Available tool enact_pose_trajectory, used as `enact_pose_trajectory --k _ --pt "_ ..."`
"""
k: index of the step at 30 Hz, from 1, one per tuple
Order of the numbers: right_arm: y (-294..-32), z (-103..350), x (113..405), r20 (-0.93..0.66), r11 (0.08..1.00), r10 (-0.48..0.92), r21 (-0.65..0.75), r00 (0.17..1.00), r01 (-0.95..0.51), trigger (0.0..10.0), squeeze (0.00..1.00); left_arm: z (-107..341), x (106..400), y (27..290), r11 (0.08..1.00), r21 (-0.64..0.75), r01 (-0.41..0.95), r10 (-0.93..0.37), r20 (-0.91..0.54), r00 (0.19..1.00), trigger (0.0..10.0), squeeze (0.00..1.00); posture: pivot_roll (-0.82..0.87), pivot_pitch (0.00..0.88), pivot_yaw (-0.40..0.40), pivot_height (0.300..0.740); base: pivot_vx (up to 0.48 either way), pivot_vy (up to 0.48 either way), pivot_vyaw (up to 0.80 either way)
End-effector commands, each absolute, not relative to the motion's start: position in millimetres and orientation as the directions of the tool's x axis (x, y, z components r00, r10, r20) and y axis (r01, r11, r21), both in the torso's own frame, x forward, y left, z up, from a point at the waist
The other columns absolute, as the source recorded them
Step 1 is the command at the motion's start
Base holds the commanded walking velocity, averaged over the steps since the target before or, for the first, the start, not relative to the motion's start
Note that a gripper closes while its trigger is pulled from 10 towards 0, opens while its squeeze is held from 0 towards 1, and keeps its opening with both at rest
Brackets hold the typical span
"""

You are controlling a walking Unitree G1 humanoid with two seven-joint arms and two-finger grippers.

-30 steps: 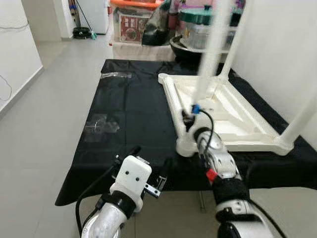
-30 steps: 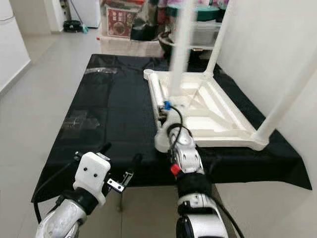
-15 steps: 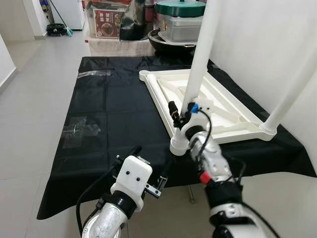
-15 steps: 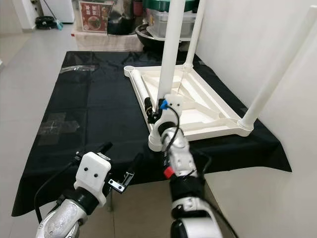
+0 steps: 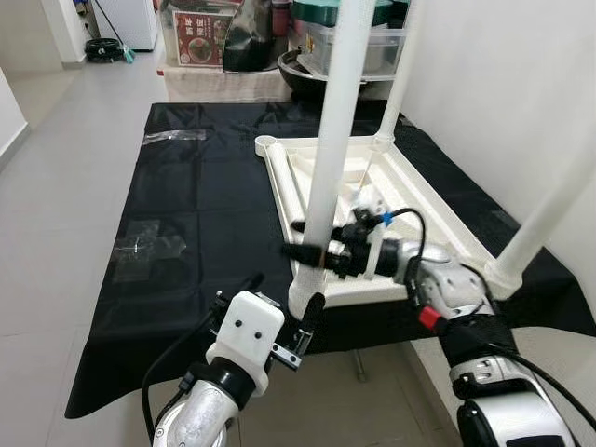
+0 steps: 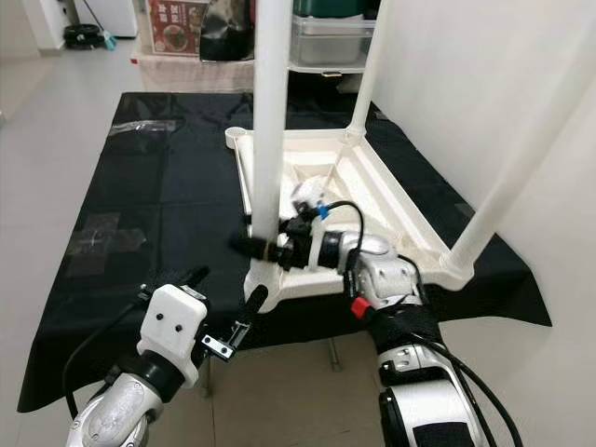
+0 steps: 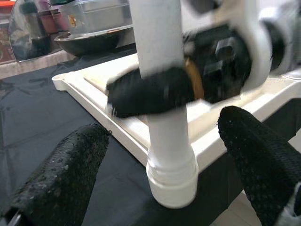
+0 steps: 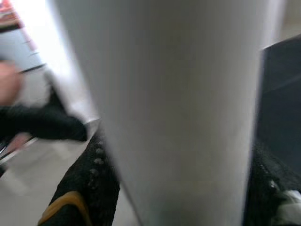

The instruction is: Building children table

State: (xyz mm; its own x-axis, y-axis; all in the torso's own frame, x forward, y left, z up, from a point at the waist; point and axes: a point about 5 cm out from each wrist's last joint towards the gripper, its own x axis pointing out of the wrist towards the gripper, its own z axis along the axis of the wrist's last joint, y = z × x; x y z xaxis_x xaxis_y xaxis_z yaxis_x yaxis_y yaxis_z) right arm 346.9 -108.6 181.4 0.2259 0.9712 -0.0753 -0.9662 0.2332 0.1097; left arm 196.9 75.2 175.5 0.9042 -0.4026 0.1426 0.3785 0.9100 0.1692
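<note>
Since the earlier frames my right gripper point(image 5: 312, 251) has swung from pointing along the near leg point(image 5: 337, 121) to lying crosswise, its black fingers point(image 8: 89, 183) now straddling that white post low down, one either side. In the right wrist view the post sits squarely between the jaws; whether the pads are actually pressing it I cannot tell, though they look closed against it. My left gripper point(image 5: 284, 312) hangs below and short of the post's foot, jaws spread wide and holding nothing; its wrist view shows the socket collar point(image 7: 171, 176) in the gap between the fingertips but beyond them. The upturned table top point(image 5: 419, 209) lies on the black sheet point(image 5: 196, 205), two further legs standing behind my right jaws. I judge the step in hand to be seating this leg in its corner socket; next calls for a firm downward or twisting press. Room is tight: the wall point(image 5: 503, 84) lies close beyond the right arm, open floor point(image 5: 56, 168) outside the left.
</note>
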Motion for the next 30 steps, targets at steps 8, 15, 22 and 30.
enact_pose_trajectory --k 8,15,22,30 --pt "-100.3 180.0 354.0 -0.093 0.287 0.956 0.071 0.280 -0.955 0.0 0.00 172.8 197.3 75.9 0.909 0.179 0.376 -0.400 0.128 0.907 10.0 0.00 0.15 0.040 -0.094 0.740 0.000 0.000 0.00" --pt "-113.2 181.7 373.8 -0.097 0.584 0.809 0.029 0.579 -0.811 0.0 0.00 172.8 197.6 75.8 0.909 0.179 0.377 -0.401 0.128 0.907 10.0 0.00 0.15 0.038 -0.094 0.740 0.000 0.000 0.00" --pt "-161.5 168.3 389.7 -0.156 0.997 0.074 0.049 0.985 -0.067 0.0 0.00 172.8 197.8 75.3 0.907 0.179 0.381 -0.405 0.129 0.905 10.0 0.00 0.14 0.038 -0.089 0.740 0.000 0.000 0.00" --pt "-157.4 163.8 368.9 -0.181 0.956 -0.233 0.138 0.955 0.259 4.7 0.00 172.7 197.7 75.0 0.907 0.178 0.382 -0.407 0.129 0.904 10.0 0.00 0.14 0.036 -0.090 0.740 0.000 0.000 0.00"
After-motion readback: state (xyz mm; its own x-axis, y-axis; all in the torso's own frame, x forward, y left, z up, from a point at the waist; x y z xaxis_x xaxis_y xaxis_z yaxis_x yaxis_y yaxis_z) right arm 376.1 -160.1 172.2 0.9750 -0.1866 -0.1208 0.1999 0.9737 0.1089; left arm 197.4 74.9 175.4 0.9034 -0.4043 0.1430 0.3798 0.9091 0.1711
